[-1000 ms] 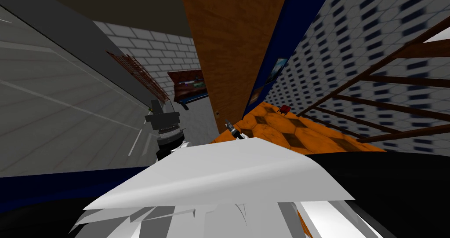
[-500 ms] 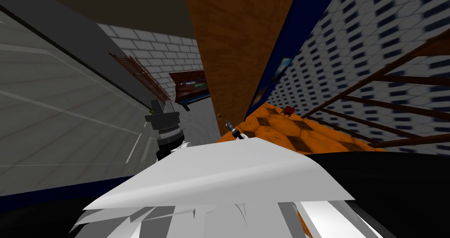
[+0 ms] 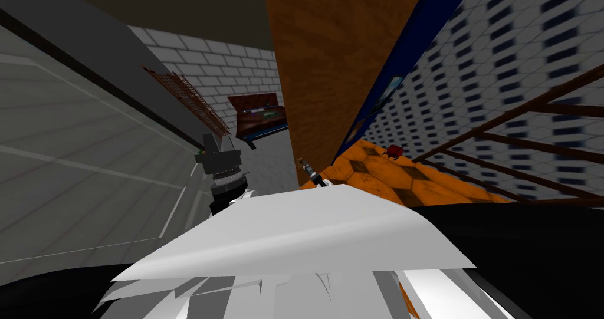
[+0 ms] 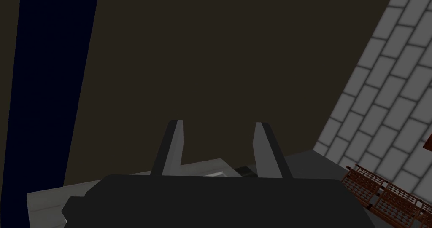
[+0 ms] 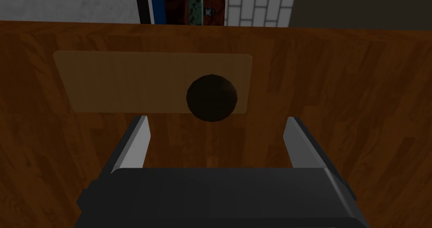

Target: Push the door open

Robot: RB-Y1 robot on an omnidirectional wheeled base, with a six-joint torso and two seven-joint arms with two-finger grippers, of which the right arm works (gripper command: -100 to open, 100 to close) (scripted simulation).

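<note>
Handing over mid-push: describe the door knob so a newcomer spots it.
Find the brown wooden door facing the right gripper. A paler rectangular plate lies on it. The dark round knob sits at that plate's end, just beyond the open jaws: the door's only round part.

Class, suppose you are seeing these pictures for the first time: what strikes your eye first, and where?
The tall brown wooden door runs up the head view's middle, its dark round knob just ahead of the open right gripper. Right of the door lies a bright orange hexagon-tiled floor.
</note>
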